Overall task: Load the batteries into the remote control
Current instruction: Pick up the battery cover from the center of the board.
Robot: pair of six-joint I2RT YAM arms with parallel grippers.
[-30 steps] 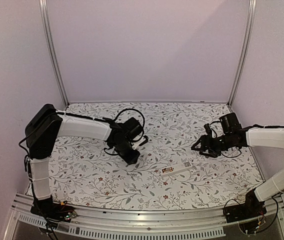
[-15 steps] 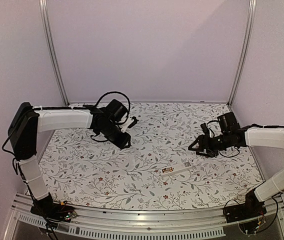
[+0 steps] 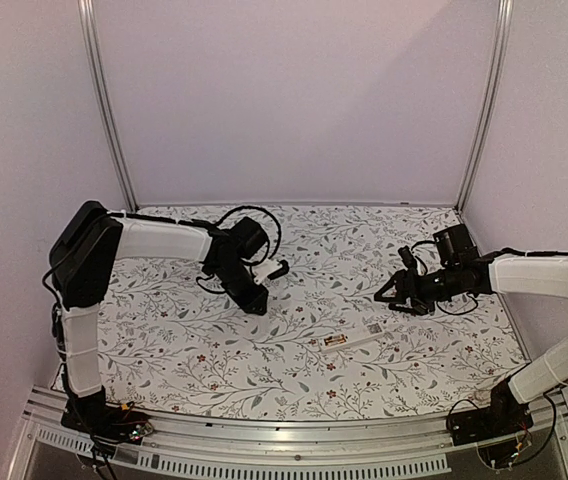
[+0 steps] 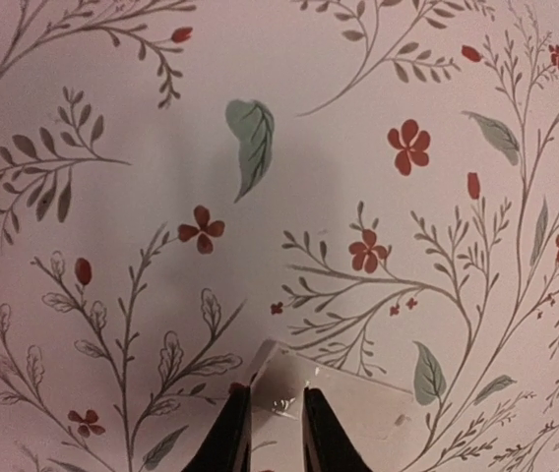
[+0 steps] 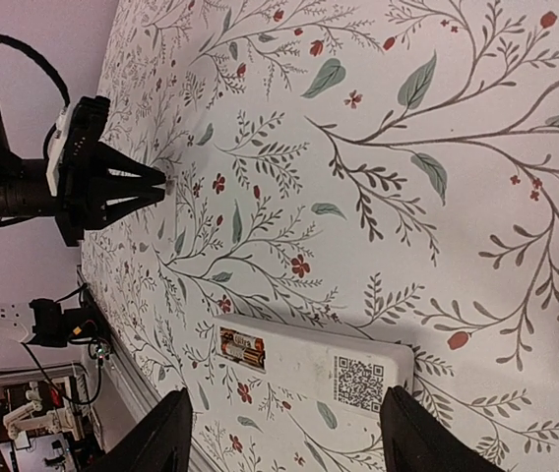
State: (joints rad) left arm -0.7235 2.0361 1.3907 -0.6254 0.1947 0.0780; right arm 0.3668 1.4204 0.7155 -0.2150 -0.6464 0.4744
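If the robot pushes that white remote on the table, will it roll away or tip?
Probably not: the remote control lies flat, so it should slide, not roll. It looks like stiff, thin plastic, likely light.

Overhead camera: fixed high behind the arm bases, facing down and forward over the whole floral table (image 3: 294, 370) to the back wall.

Left wrist camera: hard up against the cloth, facing almost straight down, its own fingertips (image 4: 228, 438) at 6 o'clock.

Right wrist camera: farther off, rolled sideways, looking along the table.

Shared ground: the right wrist and overhead views both take in the remote control (image 5: 314, 369) at 6 o'clock and the left gripper (image 5: 161, 183) at 9 o'clock.
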